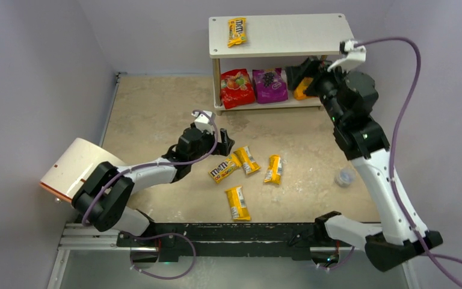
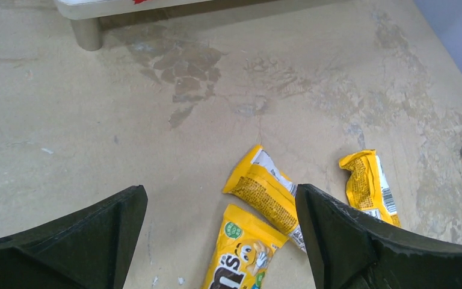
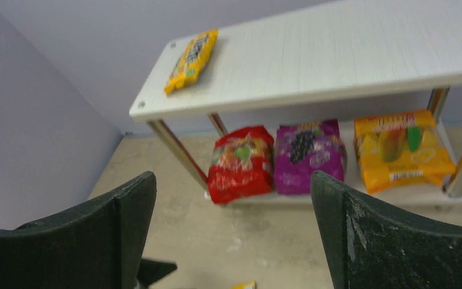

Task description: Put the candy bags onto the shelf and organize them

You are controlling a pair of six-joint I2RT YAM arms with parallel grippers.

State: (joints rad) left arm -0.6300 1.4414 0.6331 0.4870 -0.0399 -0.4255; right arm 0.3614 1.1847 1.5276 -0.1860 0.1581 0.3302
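The left gripper [image 2: 219,198] and right gripper [image 3: 233,180] are spread wide, empty. Four yellow packets [image 1: 237,202] lie on the desk [image 1: 156,108].

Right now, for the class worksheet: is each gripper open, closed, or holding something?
Left gripper: open, holding nothing.
Right gripper: open, holding nothing.

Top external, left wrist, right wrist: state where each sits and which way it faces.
Top external: above and behind, looking down at table and shelf; left arm, right arm show.
Left wrist: on left arm, facing yellow packets on the table; open left tool shows.
Right wrist: on right arm, facing the shelf's three pouches; open right tool shows.
Shared: top and right wrist show the shelf-top packet.
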